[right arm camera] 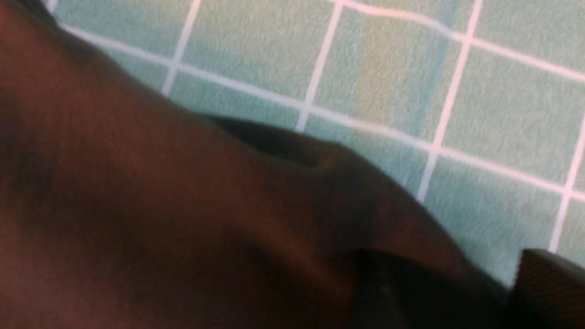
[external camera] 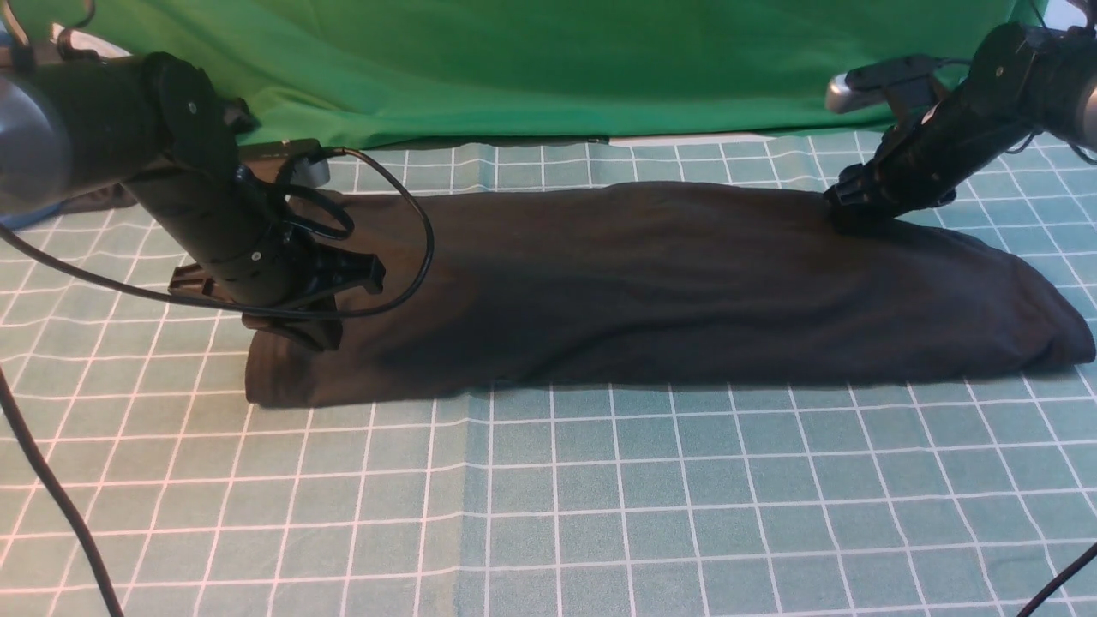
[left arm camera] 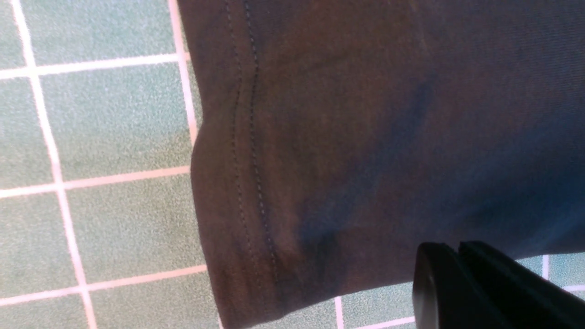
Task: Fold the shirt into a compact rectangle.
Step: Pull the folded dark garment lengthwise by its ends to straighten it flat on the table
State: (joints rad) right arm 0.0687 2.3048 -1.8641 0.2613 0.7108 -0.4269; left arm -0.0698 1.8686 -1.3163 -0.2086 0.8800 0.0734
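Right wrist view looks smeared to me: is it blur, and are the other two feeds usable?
Right wrist view: blurred, the shirt a reddish-brown smear, grid lines soft. Left wrist view: sharp, hem stitching readable, shadow deepening toward the left claw. Front view: clear, warm cast on the tablecloth at left, shirt folds lost in dark cloth.

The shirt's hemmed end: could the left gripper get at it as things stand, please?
Probably yes: the left gripper sits right by the shirt there, nothing between them, though its jaws are shut.
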